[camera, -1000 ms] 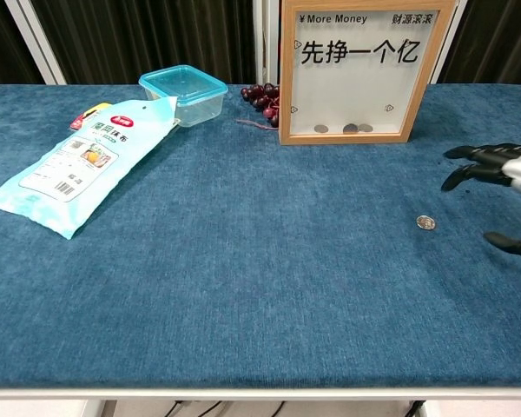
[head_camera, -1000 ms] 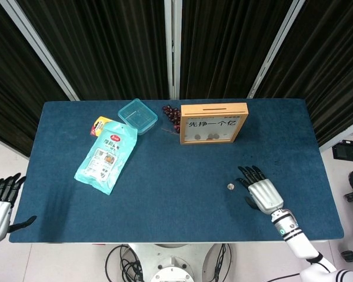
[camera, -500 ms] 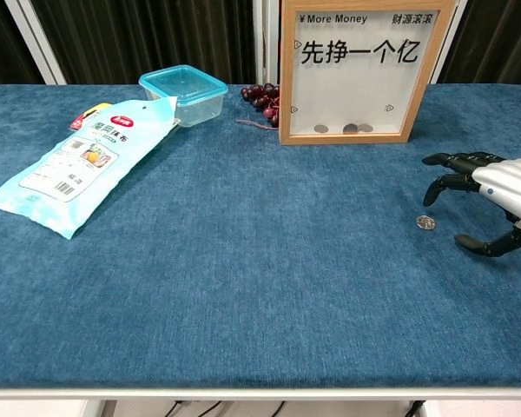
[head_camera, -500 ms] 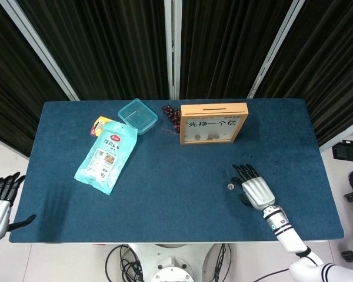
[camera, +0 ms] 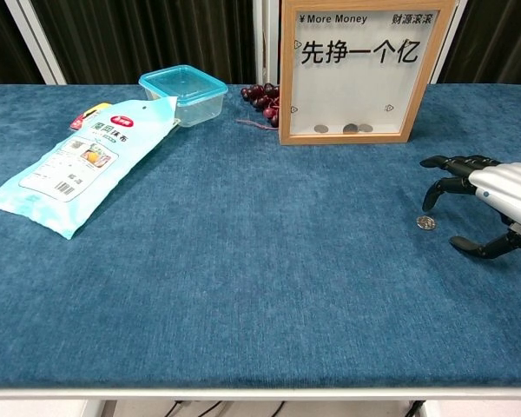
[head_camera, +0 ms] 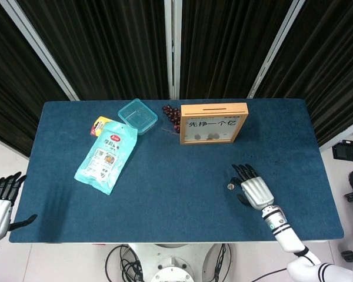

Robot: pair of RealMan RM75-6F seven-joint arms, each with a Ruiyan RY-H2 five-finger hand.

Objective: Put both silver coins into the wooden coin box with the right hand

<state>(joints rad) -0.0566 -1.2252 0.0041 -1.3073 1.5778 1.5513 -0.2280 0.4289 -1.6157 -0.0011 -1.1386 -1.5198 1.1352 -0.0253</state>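
**Right hand closing in on the coin**

Shifted left since a second ago, right hand (camera: 491,191) now just beside the silver coin (camera: 426,223) on the bench (camera: 243,261). Fingers (camera: 441,162) apart and arched, thumb low, gripping nothing. Wooden coin box (camera: 358,69) upright at the back. Left hand (head_camera: 0,200) spread, off the bench edge.
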